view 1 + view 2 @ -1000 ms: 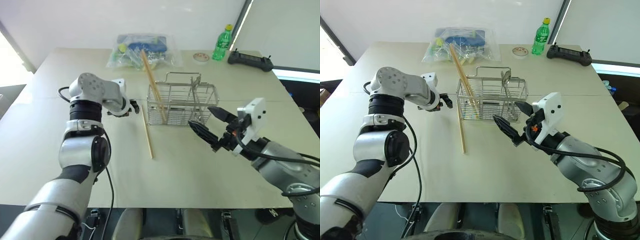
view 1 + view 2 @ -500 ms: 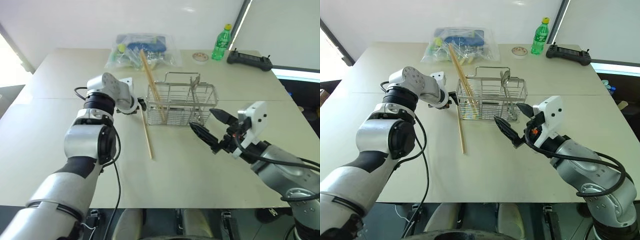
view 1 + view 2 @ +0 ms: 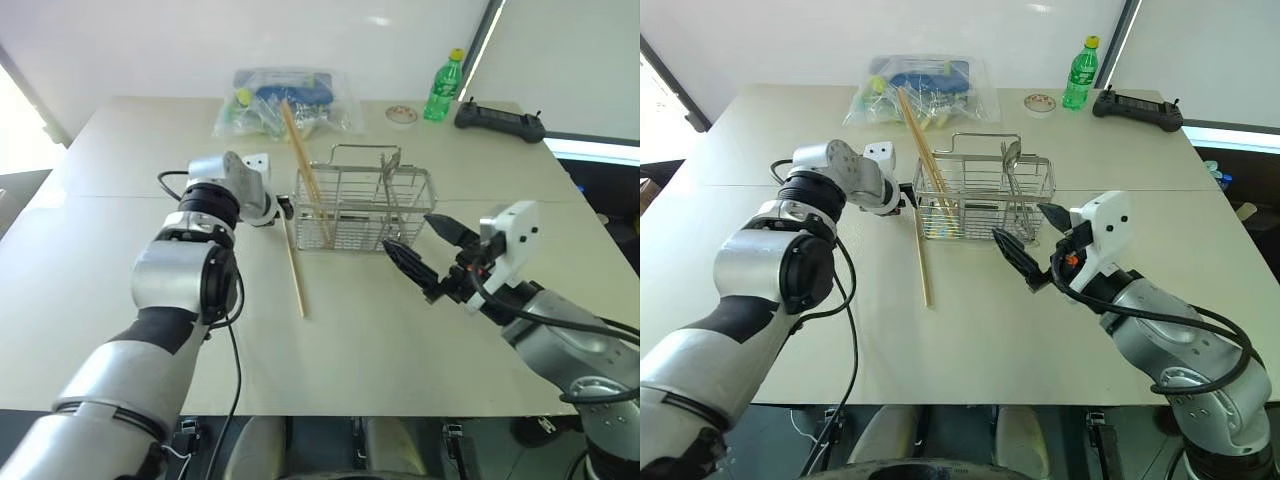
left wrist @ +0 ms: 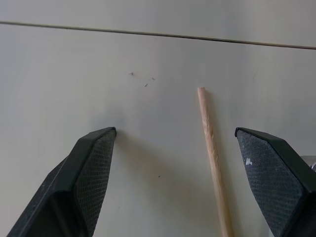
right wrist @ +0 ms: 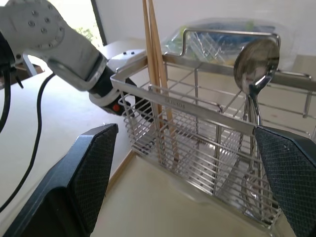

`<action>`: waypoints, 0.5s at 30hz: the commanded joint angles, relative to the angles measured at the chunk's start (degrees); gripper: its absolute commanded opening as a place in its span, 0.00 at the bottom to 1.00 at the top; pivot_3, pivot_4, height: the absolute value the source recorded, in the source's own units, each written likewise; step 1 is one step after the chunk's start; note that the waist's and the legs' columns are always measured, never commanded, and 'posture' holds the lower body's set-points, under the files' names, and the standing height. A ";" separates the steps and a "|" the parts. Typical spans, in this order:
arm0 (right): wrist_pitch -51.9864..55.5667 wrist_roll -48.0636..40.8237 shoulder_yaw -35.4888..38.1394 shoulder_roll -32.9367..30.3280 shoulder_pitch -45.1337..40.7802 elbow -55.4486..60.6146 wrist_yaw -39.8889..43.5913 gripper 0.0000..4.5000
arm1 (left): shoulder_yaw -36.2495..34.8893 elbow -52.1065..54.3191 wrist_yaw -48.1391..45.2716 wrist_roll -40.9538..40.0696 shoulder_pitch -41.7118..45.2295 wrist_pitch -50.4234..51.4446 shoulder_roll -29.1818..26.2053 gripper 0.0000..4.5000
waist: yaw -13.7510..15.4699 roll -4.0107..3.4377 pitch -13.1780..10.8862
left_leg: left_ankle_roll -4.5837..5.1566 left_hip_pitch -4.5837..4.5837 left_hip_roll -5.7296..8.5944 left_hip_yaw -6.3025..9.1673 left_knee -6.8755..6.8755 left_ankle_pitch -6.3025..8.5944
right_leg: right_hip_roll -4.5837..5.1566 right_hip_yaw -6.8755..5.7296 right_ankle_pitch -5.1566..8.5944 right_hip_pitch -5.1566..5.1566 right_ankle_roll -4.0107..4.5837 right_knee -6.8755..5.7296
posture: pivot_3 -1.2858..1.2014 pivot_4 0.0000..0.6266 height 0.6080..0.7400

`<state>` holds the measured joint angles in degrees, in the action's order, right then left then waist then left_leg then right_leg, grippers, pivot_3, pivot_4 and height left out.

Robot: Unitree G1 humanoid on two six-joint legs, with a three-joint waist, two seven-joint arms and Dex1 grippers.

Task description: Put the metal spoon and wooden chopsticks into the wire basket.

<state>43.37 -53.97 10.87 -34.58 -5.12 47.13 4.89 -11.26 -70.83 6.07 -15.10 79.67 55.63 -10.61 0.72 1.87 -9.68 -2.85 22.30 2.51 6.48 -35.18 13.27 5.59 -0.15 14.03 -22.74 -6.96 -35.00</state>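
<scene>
The wire basket (image 3: pixel 365 205) stands mid-table. Two wooden chopsticks (image 5: pixel 154 59) lean in its left compartment. The metal spoon (image 5: pixel 256 61) stands in its right compartment, bowl up. Another wooden chopstick (image 3: pixel 294 270) lies flat on the table just left of the basket. My left gripper (image 3: pixel 285 207) is open and points down at that chopstick's far end (image 4: pixel 210 143), which lies between the fingers nearer one side, untouched. My right gripper (image 3: pixel 407 230) hangs open in front of the basket's right end, holding nothing.
At the table's far side lie a clear plastic bag (image 3: pixel 285 100) of items, a green bottle (image 3: pixel 445 88), a small dish (image 3: pixel 402 115) and a black controller (image 3: pixel 500 122). Bare tabletop (image 3: pixel 380 340) spreads in front of the basket.
My left gripper moved right, toward the basket's left side, and rolled, ending over the lying chopstick's far end. The right gripper stayed where it was.
</scene>
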 commanded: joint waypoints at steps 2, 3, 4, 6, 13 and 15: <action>-1.36 0.43 0.74 0.60 -0.55 1.87 -0.19 1.00 | 1.10 -1.44 -2.90 2.95 2.41 -3.76 1.06 0.91 | 0.04 0.00 0.00 | 0.00 0.00 0.00 0.00 0.00 0.00 | 0.00 0.00 0.00 0.00 0.00 0.00 | 0.52 0.24 0.86; -1.26 0.11 1.15 0.48 -0.48 1.92 -0.17 1.00 | 1.24 -1.73 -3.37 3.42 2.36 -3.98 1.39 0.91 | 0.04 0.00 0.00 | 0.00 0.01 0.00 0.00 0.00 0.00 | 0.00 0.00 -0.01 0.01 0.02 0.00 | 0.52 0.24 0.86; -1.10 -0.31 1.60 0.29 -0.50 1.94 -0.18 1.00 | 1.32 -1.97 -3.79 3.76 2.25 -4.02 1.68 0.91 | 0.04 0.00 0.00 | 0.00 0.02 0.00 0.00 0.00 0.00 | 0.00 0.00 -0.01 0.01 0.02 0.01 | 0.52 0.24 0.86; -0.66 -1.51 2.73 -0.35 -0.70 1.93 -0.19 1.00 | 1.65 -2.24 -4.73 4.59 1.98 -4.13 2.30 0.91 | 0.05 0.00 0.00 | 0.00 0.02 0.01 0.01 0.01 0.00 | 0.01 0.00 -0.04 0.01 0.07 0.01 | 0.52 0.24 0.86; 0.00 -3.84 4.53 -2.21 -1.04 1.39 -0.09 1.00 | 1.94 -2.67 -6.56 7.20 1.37 -4.57 3.36 0.91 | 0.15 0.00 0.00 | 0.01 0.02 0.01 0.03 -0.01 0.00 | 0.01 0.00 0.00 0.05 0.00 0.01 | 0.52 0.24 0.86; 0.05 -4.19 4.45 -2.42 -1.28 1.34 -0.42 1.00 | 1.16 -2.74 -5.98 7.30 1.38 -4.90 3.33 0.78 | 0.13 0.00 0.00 | 0.00 0.02 0.02 0.03 -0.02 0.00 | 0.01 -0.01 0.00 0.06 0.00 0.01 | 0.52 0.24 0.86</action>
<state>43.55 -57.19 14.09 -36.60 -5.38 47.11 4.77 -9.78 -73.32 0.73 -7.83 80.22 50.89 -8.12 0.85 1.86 -9.68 -2.84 22.31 2.53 6.51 -35.20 13.27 5.60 -0.15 14.03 -22.69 -6.97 -34.99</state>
